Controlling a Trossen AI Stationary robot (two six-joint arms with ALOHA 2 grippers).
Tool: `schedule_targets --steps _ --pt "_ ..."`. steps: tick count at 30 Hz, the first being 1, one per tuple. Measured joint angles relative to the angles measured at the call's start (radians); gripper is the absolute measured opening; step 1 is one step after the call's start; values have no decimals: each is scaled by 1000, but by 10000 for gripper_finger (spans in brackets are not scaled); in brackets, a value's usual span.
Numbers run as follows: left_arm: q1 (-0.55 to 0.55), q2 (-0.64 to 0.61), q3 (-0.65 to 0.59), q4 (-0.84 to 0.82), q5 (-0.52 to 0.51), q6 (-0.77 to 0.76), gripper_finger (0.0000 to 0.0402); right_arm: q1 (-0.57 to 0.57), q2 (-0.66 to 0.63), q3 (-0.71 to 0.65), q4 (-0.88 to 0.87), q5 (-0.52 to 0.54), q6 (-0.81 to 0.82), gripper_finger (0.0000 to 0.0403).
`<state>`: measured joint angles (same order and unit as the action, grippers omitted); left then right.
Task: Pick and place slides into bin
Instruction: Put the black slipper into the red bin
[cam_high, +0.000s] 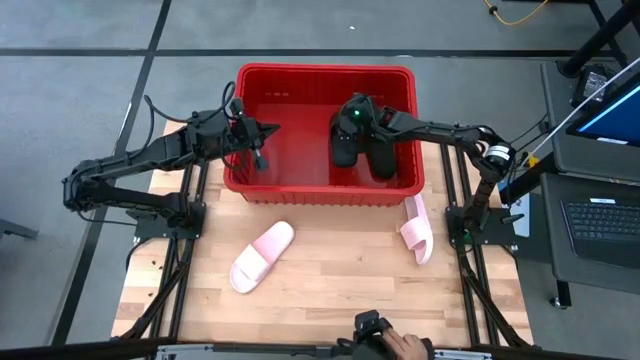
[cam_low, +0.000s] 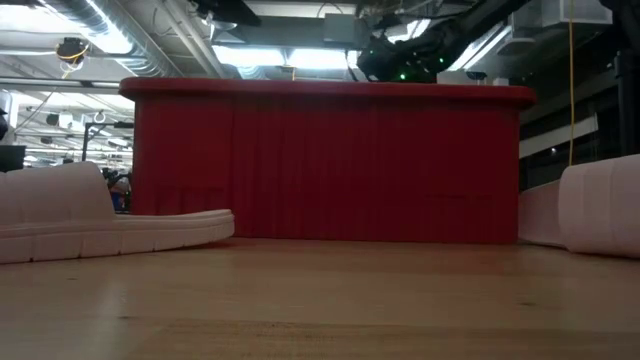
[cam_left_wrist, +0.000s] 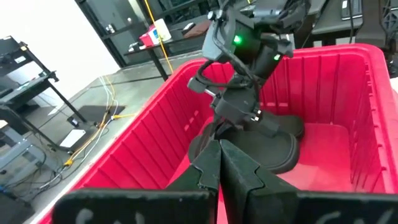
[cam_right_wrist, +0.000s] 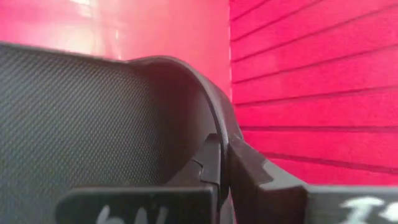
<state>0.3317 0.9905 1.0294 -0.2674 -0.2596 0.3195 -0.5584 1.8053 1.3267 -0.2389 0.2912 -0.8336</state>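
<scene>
The red bin (cam_high: 325, 190) stands at the far middle of the table. Two black slides (cam_high: 383, 152) lie side by side in its right half and also show in the left wrist view (cam_left_wrist: 280, 146). My right gripper (cam_high: 352, 125) reaches down into the bin and is shut on the left black slide (cam_high: 344, 148). My left gripper (cam_high: 268, 132) hovers over the bin's left half, shut and empty, as the left wrist view (cam_left_wrist: 219, 163) shows. Two pale pink slides lie on the table in front of the bin, one left (cam_high: 262, 256) and one right (cam_high: 418, 228). My right gripper pinches the thin curved edge of the black slide's strap (cam_right_wrist: 214, 127) between its two fingers. The fingers come from above, slanting down into the bin. The slide sits low in the bin beside the other black slide. Whether it rests on the bin's floor I cannot tell.
The bin's left half (cam_high: 290, 150) holds no slide. The pink slides flank the bin in the low view, left (cam_low: 100, 225) and right (cam_low: 600, 210). A person's hand (cam_high: 395, 345) is at the table's near edge. A laptop (cam_high: 600, 215) stands off the table's right side.
</scene>
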Motion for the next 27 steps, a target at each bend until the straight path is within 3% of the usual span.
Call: schedule_targets --steps 7,14,27 --pt "0 0 0 2 0 16 2 -24 0 -70 123 -32 -88 16" --pt "6 0 0 2 0 16 2 -40 0 -73 117 -99 -47 16" --pt "33 0 0 1 0 9 2 -50 0 -73 37 -110 45 16"
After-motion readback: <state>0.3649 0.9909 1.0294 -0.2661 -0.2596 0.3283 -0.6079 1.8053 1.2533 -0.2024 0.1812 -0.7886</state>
